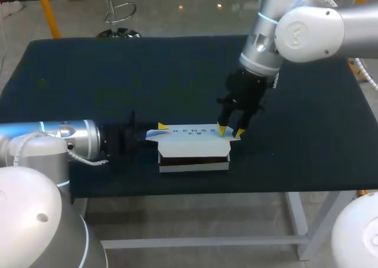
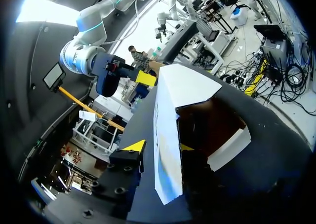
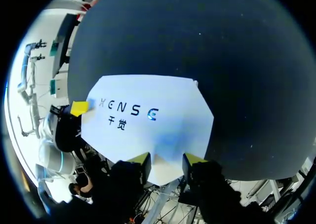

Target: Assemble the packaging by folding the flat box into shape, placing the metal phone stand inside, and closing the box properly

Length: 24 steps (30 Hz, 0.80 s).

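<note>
Although the box (image 1: 194,160) is already standing folded into shape toward the six o'clock edge of the bench (image 1: 307,103), its closing is not yet done. The white lid (image 1: 189,139) is sitting raised over the body, and a dark gap is showing along the front.

At the box's nine o'clock end, the left claw (image 2: 161,146) is lying low along the bench, spread astride the lid's end. One yellow tip is sitting by the printed outer face with a thin gap showing, and the other is tucked inside, so it is not pinching anything that I can make out.

In the middle, the interior is reading only as dark brown shadow, so whether the metal phone stand is lying inside cannot be told. No stand is showing elsewhere on the bench.

At the box's two o'clock corner, the right claw (image 1: 230,131) is pointing straight down. Its tips are spread with the lid's far corner between them, holding nothing.

Judging from this, folding is finished, loading is uncertain, and tucking the lid shut is remaining.
</note>
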Available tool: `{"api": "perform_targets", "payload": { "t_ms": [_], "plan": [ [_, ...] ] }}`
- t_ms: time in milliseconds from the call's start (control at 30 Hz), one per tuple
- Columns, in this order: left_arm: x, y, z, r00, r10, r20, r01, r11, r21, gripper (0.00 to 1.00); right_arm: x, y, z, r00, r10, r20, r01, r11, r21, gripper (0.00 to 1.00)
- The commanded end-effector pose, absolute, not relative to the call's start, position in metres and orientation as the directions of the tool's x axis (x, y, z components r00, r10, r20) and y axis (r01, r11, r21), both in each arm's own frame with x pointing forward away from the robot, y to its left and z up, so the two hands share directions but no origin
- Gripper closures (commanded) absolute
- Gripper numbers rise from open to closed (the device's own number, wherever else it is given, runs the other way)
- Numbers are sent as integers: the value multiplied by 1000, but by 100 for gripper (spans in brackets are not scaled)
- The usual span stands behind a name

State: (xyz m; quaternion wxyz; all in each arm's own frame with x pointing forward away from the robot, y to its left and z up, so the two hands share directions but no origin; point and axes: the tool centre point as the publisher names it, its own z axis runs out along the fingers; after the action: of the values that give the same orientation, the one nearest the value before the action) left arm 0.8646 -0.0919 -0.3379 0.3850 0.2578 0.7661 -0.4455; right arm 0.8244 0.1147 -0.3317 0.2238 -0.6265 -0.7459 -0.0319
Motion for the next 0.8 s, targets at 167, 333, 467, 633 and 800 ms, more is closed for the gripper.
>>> {"api": "perform_targets", "payload": {
  "t_ms": [167,333,467,633,800],
  "plan": [
    [847,-77,-334,-575,62,-816,718,516,-467,58,827,115,-332,-114,919,377,946,216,-240,54],
    [837,-64,-333,-594,83,-800,694,556,-458,53,827,115,-332,-114,920,376,947,216,-240,54],
    [830,-52,-323,-624,101,-775,669,582,-463,44,826,115,-333,-114,919,377,947,215,-240,54],
    [823,-35,-303,-691,133,-711,625,605,-493,15,825,116,-335,-113,918,380,947,216,-240,54],
    [820,-15,-277,-782,178,-598,558,629,-542,0,824,115,-336,-113,919,377,948,214,-237,54]
  ]
}}
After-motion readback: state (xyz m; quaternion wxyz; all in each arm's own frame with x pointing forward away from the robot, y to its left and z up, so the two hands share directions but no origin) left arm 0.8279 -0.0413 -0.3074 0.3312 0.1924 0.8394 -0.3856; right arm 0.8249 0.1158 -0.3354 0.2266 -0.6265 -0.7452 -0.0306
